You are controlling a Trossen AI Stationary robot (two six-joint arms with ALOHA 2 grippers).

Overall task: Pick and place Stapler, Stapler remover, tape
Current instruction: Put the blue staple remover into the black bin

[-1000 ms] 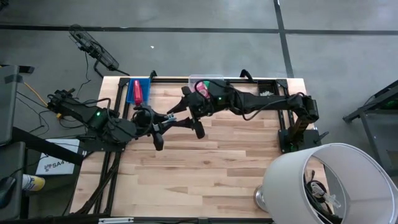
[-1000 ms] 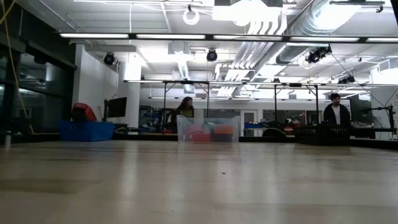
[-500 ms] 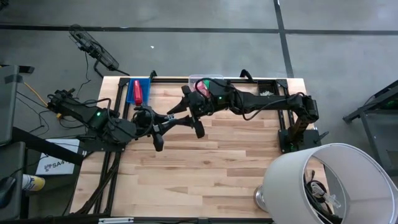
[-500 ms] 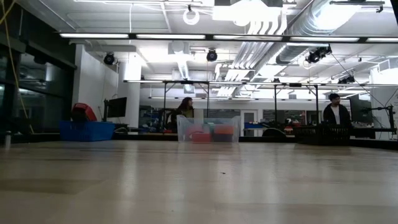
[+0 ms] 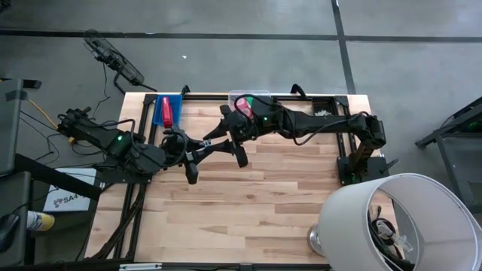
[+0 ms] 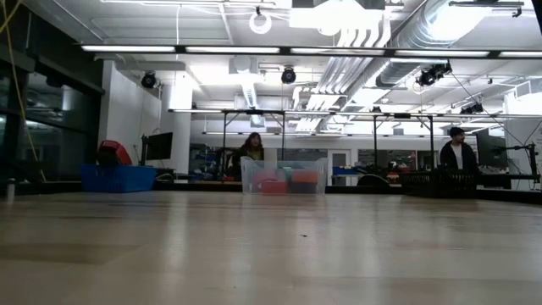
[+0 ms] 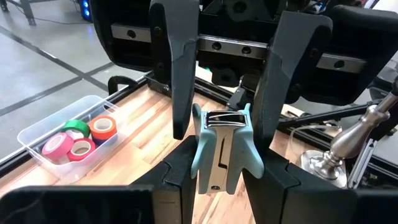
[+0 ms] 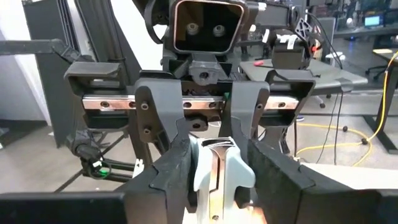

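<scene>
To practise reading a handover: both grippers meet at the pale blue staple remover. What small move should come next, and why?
Probably the right gripper should close its fingers slightly. The left grips the staple remover, but the right gripper's fingers are still part open around it, so the right could not yet hold it alone.

**Around the work area**

You have a wooden table (image 5: pixel 248 196) with a blue bin (image 5: pixel 170 113) and a clear plastic box (image 7: pixel 37 134) at its far edge. A white lampshade (image 5: pixel 392 222) overhangs one near corner. Beyond the table, two people (image 6: pixel 252 146) stand in the room.
</scene>
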